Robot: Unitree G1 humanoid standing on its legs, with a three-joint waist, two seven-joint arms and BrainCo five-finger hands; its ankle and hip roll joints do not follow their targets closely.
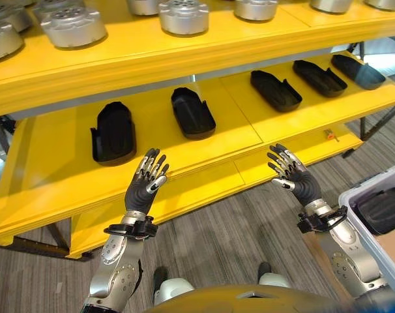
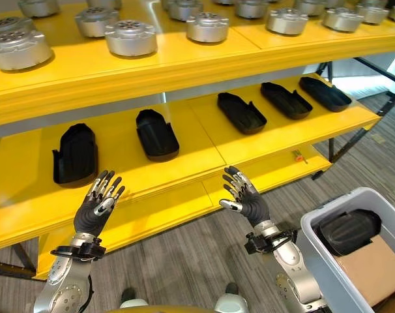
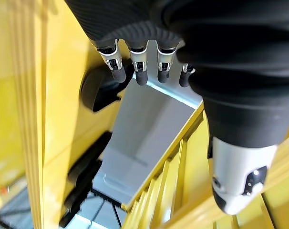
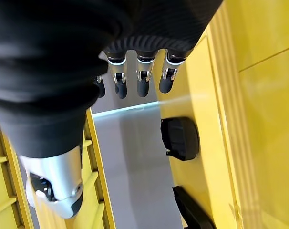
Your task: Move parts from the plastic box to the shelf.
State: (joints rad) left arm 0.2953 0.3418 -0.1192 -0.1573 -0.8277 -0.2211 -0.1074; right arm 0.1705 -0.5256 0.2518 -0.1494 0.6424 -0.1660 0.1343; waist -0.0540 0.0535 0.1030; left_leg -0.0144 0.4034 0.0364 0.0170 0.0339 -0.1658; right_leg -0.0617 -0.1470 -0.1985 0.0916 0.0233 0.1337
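Observation:
Both hands are raised in front of the yellow shelf (image 1: 184, 189), fingers straight and holding nothing. My left hand (image 1: 147, 179) hovers before the shelf's front edge, below a black shell-shaped part (image 1: 113, 134). My right hand (image 1: 292, 175) is up near the shelf's right half. Several black parts lie in a row on the middle shelf, among them one (image 1: 192, 112) and another (image 1: 274, 90). The grey plastic box (image 2: 315, 229) stands at the lower right on the floor with a black part (image 2: 347, 229) inside it.
The upper shelf (image 1: 184, 52) carries several round silver metal parts (image 1: 183, 16). A brown cardboard sheet (image 2: 373, 267) lies in the box beside the black part. Grey wood-pattern floor (image 1: 236, 228) lies between me and the shelf.

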